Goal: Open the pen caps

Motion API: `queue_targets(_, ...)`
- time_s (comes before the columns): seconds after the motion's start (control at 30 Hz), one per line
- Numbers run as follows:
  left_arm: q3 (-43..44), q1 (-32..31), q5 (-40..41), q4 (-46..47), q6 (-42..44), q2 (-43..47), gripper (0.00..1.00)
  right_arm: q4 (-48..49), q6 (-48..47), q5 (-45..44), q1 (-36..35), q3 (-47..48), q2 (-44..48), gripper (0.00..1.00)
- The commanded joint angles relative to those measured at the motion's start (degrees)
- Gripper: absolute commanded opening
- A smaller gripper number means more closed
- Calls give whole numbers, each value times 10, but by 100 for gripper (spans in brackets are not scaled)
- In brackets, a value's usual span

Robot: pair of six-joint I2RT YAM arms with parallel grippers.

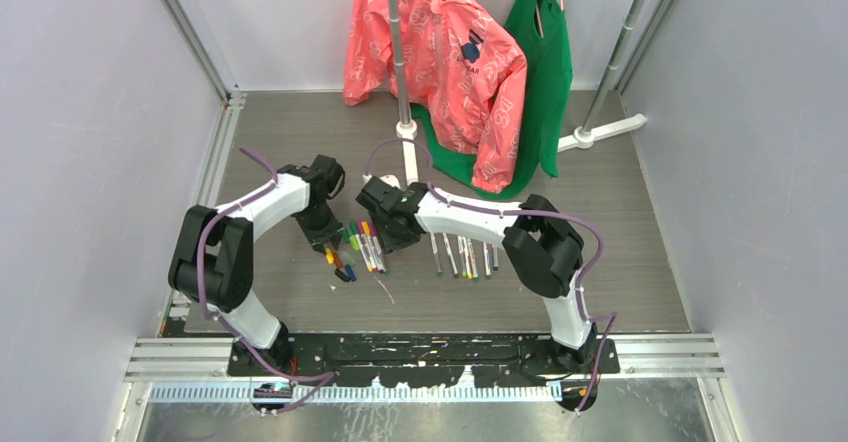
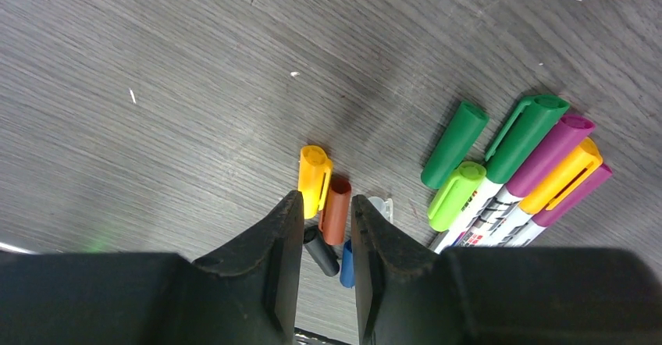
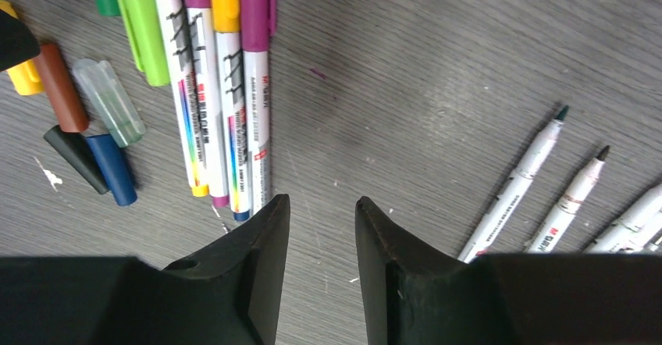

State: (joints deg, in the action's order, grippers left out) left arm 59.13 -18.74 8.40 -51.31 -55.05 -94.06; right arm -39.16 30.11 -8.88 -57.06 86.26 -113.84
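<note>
Several capped pens (image 3: 222,87) with whitish barrels lie side by side; their green, purple and yellow caps show in the left wrist view (image 2: 539,158). Loose pen caps (image 2: 336,208) in yellow, brown-orange, black, blue and clear lie in a small heap, with a green one (image 2: 454,144) beside the pens. Several uncapped pens (image 3: 519,181) lie further right (image 1: 465,257). My left gripper (image 2: 326,200) is open and empty, just above the heap of loose caps. My right gripper (image 3: 322,202) is open and empty over bare table, between the capped and the uncapped pens.
A pink jacket (image 1: 450,62) and a green garment (image 1: 545,72) hang on a stand (image 1: 403,112) at the back. Grey walls close in both sides. The two grippers (image 1: 325,232) (image 1: 392,232) are close together.
</note>
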Motion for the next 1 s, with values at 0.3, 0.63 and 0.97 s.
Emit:
queue_targets(0.3,21,5,29,-15,-12,85,37,-13,-3,16,-17,68,-44,42)
queue_targets(0.63,10,17,23,-15,-11,114,37,-18,-4,17,-19,83,-68,42)
queue_targets(0.97,-2,29,18,-9,-13,132,37,-27,-5,16,-23,96,-94,42)
